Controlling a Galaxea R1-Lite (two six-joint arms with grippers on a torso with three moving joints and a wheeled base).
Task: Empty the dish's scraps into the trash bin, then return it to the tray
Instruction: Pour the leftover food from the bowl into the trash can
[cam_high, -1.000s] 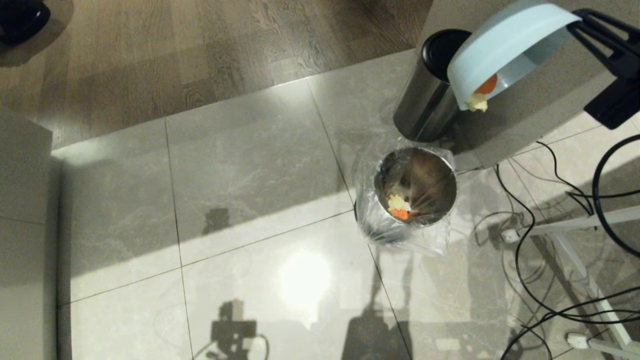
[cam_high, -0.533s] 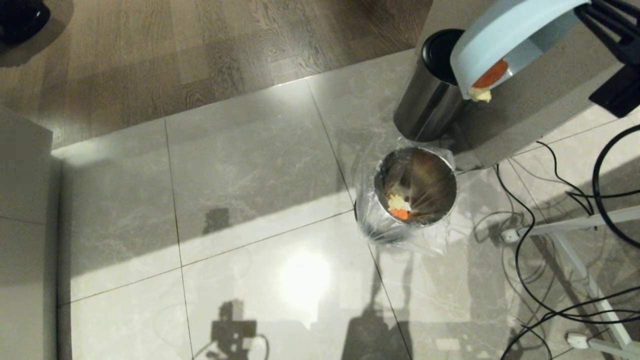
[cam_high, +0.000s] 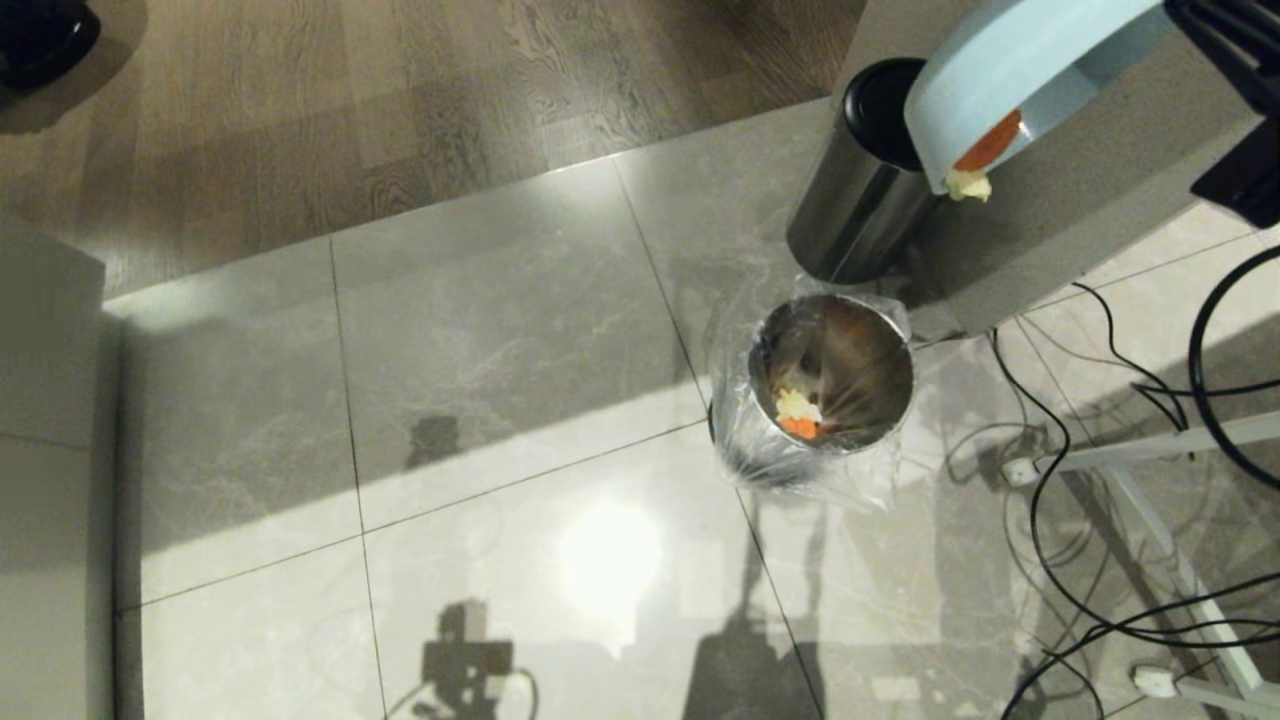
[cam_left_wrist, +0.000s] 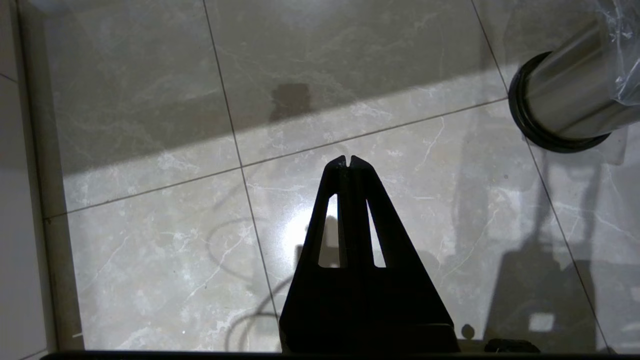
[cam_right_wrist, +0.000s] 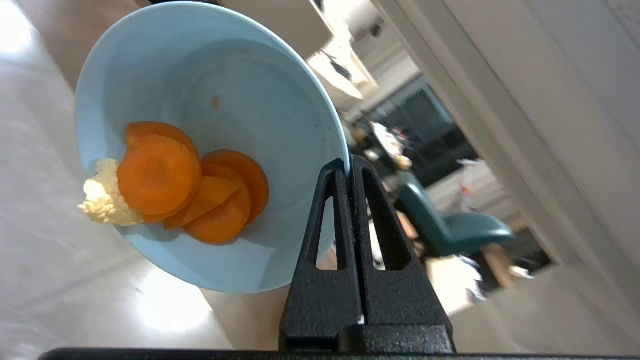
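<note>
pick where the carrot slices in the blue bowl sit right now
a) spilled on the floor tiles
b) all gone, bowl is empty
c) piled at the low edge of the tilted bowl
c: the dish, pinched at its rim by the right claw, is tilted and the scraps bunch at its low edge, above the trash bin.
</note>
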